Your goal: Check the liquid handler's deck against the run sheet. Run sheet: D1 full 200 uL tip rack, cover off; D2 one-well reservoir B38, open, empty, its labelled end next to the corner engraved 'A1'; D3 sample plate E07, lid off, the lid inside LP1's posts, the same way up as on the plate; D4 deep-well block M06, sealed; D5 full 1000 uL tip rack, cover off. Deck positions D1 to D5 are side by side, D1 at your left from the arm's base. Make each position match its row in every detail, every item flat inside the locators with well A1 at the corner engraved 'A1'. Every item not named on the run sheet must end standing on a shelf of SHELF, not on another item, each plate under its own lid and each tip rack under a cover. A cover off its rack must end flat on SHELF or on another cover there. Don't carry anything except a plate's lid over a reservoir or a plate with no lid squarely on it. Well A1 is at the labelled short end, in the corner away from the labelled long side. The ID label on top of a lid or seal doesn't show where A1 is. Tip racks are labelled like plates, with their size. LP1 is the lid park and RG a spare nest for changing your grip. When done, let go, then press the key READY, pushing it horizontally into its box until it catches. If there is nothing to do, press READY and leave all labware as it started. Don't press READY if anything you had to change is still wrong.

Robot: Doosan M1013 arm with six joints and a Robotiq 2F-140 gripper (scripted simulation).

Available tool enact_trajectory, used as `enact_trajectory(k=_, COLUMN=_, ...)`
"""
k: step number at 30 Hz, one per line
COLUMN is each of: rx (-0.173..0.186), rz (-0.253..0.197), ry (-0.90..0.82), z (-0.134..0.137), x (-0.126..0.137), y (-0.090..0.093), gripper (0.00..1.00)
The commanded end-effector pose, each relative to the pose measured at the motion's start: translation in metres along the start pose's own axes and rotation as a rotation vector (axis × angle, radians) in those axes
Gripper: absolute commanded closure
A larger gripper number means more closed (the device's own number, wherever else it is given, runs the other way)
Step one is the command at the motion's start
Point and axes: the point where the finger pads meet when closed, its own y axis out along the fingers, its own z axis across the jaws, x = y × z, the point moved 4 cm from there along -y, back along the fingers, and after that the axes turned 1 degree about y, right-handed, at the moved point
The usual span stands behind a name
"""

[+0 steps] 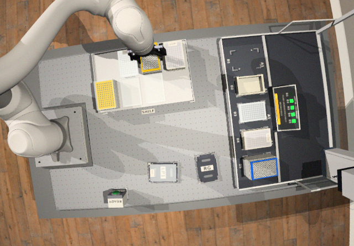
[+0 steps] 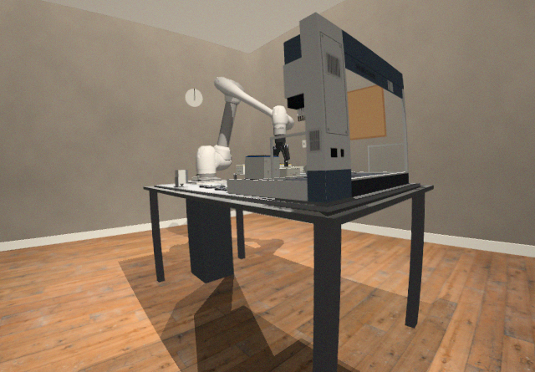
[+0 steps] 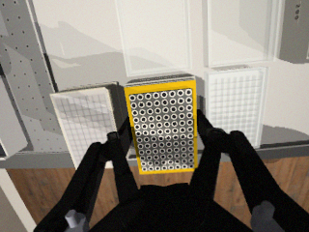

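Note:
A yellow-framed tip rack with no cover and its holes filled stands at the back edge of SHELF. My gripper is open and lowered around it, one finger on each long side, not touching. On the dark deck, D1 holds nothing. D2 has a cream open reservoir, D3 a white plate without a lid, D4 a covered block, and D5 a blue-framed tip rack. A lid lies in LP1.
On SHELF a white plate and a second gridded plate flank the rack closely. Another yellow rack stands at its front left. The RG nest and READY key are near the table's front.

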Motion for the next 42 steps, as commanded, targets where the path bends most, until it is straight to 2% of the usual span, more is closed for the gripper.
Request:
enact_trajectory(k=1, rx=-0.001, rz=-0.001, ry=0.0, z=-0.0003, x=0.0003, y=0.003, gripper=0.34)
enact_trajectory(k=5, rx=-0.001, rz=-0.001, ry=0.0, z=-0.0003, x=0.0003, y=0.0094, gripper=0.34)
enact_trajectory(k=16, rx=-0.001, rz=-0.001, ry=0.0, z=-0.0004, x=0.0003, y=0.0094, gripper=0.34)
enact_trajectory(k=17, rx=-0.001, rz=-0.001, ry=0.0, z=-0.0004, x=0.0003, y=0.0094, gripper=0.9)
enact_trajectory(k=42, rx=-0.001, rz=-0.001, ry=0.0, z=-0.0004, x=0.0003, y=0.0094, gripper=0.9)
